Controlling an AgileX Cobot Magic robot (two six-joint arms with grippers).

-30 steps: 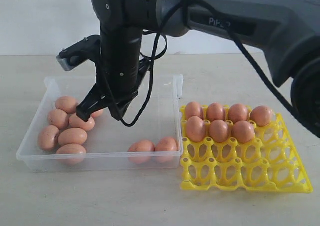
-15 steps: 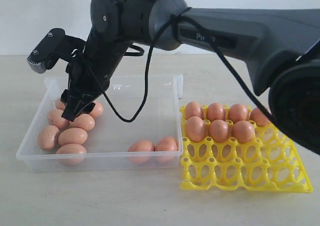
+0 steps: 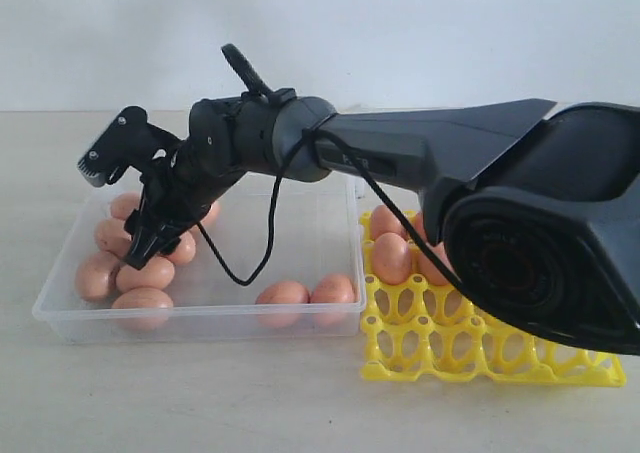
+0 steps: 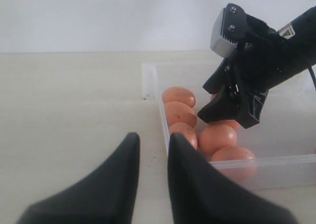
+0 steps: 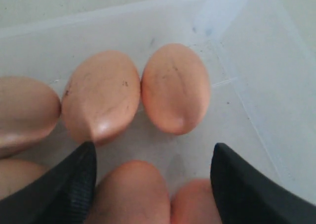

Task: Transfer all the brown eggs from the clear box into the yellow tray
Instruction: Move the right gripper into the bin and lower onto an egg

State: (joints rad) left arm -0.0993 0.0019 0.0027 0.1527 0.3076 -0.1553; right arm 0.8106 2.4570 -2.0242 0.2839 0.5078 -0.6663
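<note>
Several brown eggs (image 3: 145, 273) lie bunched at the left end of the clear box (image 3: 200, 318), and two more (image 3: 283, 293) rest against its front wall. My right gripper (image 3: 140, 248) reaches across and hangs low over the bunch. It is open (image 5: 153, 145), its jaws straddling two eggs (image 5: 133, 194) without touching them. More eggs (image 3: 391, 257) sit in the back cups of the yellow tray (image 3: 480, 358), partly hidden by the arm. My left gripper (image 4: 153, 137) is open and empty over the table, just outside the box's left wall (image 4: 150, 80).
The right arm (image 3: 420, 153) stretches across the box and above the tray's back rows. The tray's front cups (image 3: 450, 343) stand bare. Beige table (image 4: 74, 95) lies to the left of the box.
The right arm has swung left and dropped from the box's middle to the egg bunch at its left end. It now hides part of the tray's eggs. Two eggs in the bunch have shifted a little to the right.
</note>
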